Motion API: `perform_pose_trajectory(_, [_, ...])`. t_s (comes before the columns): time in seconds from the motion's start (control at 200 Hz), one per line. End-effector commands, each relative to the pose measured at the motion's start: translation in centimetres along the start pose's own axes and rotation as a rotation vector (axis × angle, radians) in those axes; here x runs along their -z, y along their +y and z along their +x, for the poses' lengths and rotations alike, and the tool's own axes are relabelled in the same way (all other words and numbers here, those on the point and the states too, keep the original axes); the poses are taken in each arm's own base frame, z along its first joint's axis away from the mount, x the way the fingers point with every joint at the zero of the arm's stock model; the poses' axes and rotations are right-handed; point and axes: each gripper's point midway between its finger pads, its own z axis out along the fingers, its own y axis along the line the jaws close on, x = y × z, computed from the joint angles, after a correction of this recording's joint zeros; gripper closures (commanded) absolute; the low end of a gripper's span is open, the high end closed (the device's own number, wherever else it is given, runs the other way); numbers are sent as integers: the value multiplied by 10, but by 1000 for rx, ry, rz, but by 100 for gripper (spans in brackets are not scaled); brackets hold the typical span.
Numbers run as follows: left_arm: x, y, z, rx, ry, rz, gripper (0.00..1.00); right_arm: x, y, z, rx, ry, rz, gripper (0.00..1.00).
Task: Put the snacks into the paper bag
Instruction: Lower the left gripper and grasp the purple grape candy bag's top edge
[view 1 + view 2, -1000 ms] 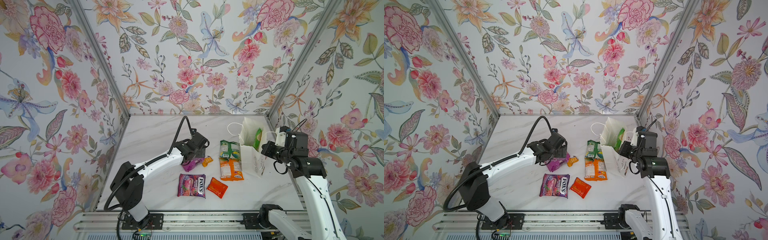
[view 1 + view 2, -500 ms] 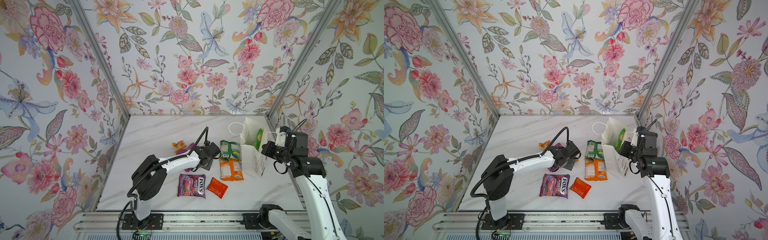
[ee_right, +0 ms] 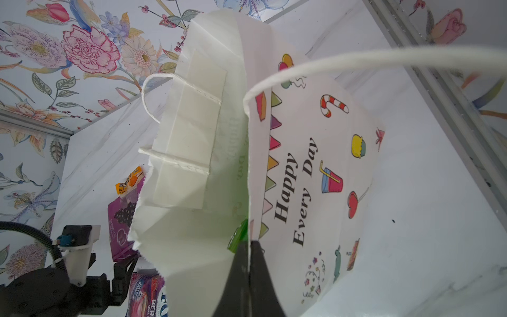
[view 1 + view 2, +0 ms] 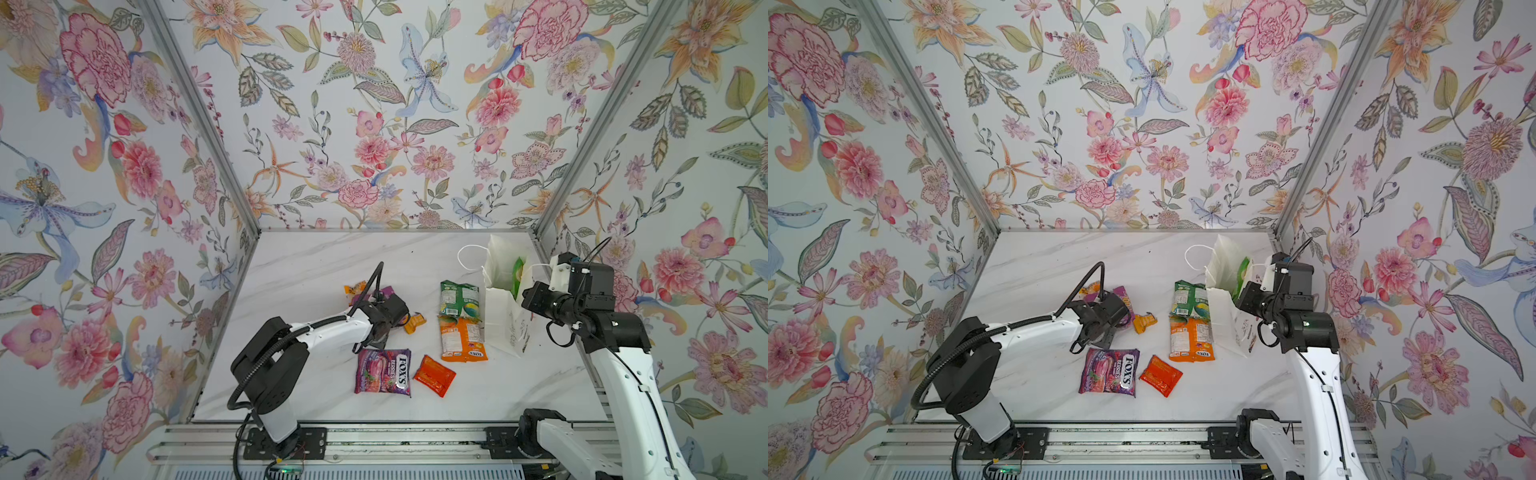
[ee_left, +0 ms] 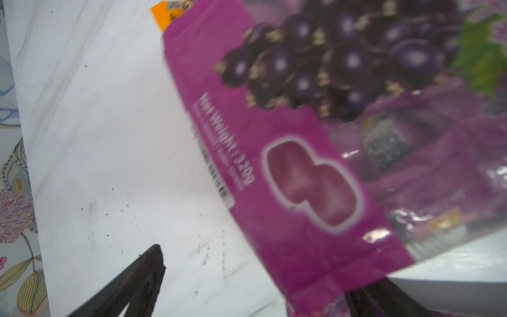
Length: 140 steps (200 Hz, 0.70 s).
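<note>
This is a robot test cell in a lab, a staged set rather than a lived-in room. Flowered wallpaper panels [image 4: 374, 124] stand on three sides of a marble-look tabletop [image 4: 316, 266], joined at the back corners by bare aluminium struts [image 4: 205, 124]. A metal rail [image 4: 374, 440] runs along the front edge, and two white-and-black robot arms [image 4: 324, 332] are bolted to it on black plates.
</note>
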Motion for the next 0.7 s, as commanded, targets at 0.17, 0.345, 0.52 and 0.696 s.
perform_pose_trajectory(0.17, [13,79,-22,261,-100,-14,1,0,6,-3,14,-11,-27,100])
perform_pose_trajectory(0.345, [53,67,-50,217,-184,-31,1,2,5,-3,17,-18,-25,100])
perform_pose_trajectory(0.52, [83,-2,-73,68,-200,26,1,0,4,-3,13,-15,-21,100])
perform_pose_trajectory(0.696, [89,-56,-88,-37,-191,61,2,0,4,-3,14,-14,-21,100])
